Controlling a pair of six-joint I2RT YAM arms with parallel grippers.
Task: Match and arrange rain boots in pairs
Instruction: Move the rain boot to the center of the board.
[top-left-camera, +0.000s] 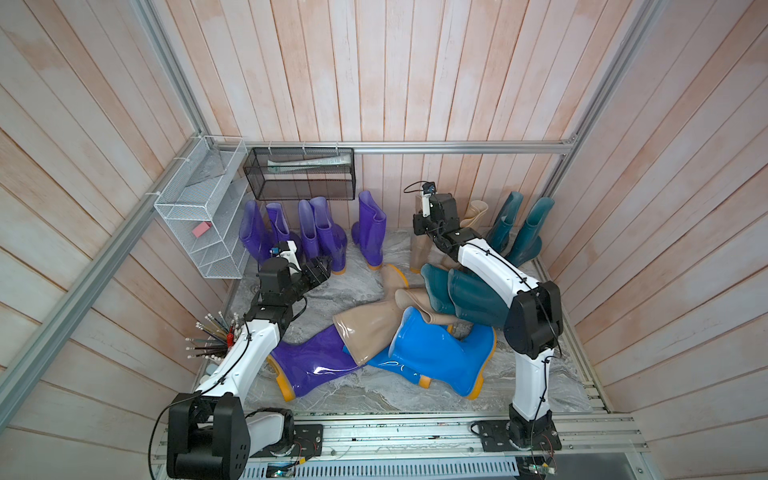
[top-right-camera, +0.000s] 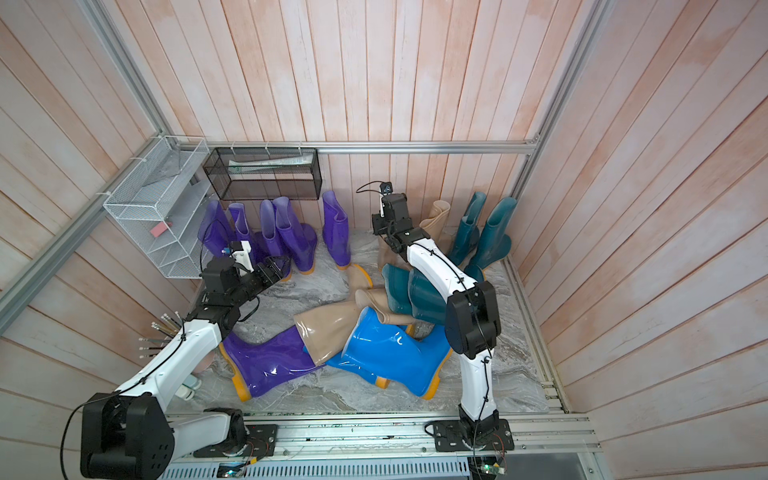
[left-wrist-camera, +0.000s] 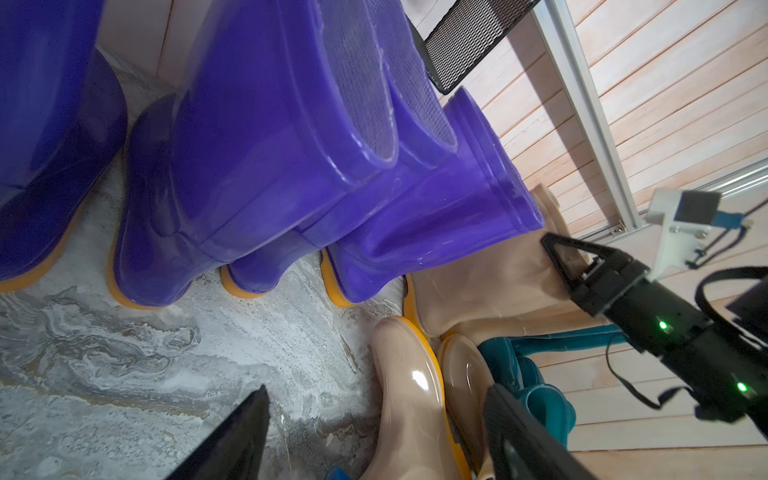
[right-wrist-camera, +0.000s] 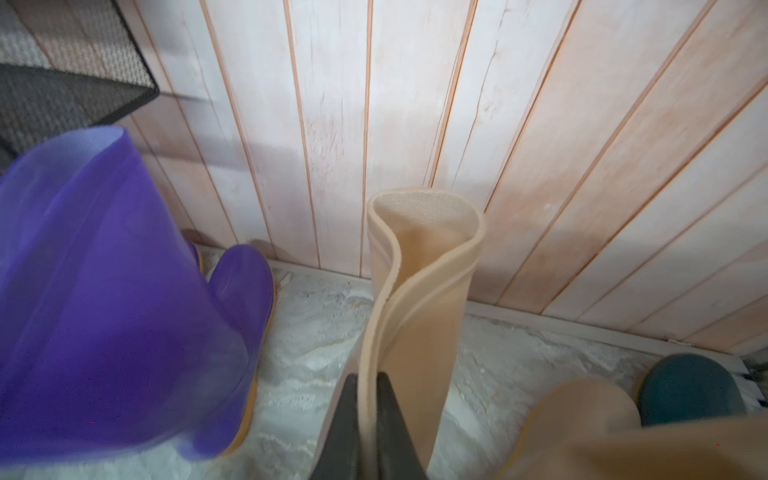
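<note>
Several purple rain boots (top-left-camera: 324, 232) stand in a row at the back left. Two dark teal boots (top-left-camera: 532, 232) stand at the back right. Mid-floor lies a heap: one purple boot (top-left-camera: 316, 361), blue boots (top-left-camera: 436, 349), beige boots (top-left-camera: 370, 328) and teal boots (top-left-camera: 465, 295). My right gripper (right-wrist-camera: 368, 380) is shut on the top rim of an upright beige boot (right-wrist-camera: 419, 316) near the back wall; it shows in a top view (top-left-camera: 424, 230). My left gripper (left-wrist-camera: 374, 428) hangs open and empty over the floor, just in front of the purple row (left-wrist-camera: 257, 166).
A white wire shelf (top-left-camera: 203, 216) and a black mesh basket (top-left-camera: 299, 174) hang at the back left above the purple boots. Beside my left arm stands a cup of pencils (top-left-camera: 216, 336). Wooden walls and an aluminium rail (top-left-camera: 415, 146) enclose the marbled floor (top-left-camera: 357, 286).
</note>
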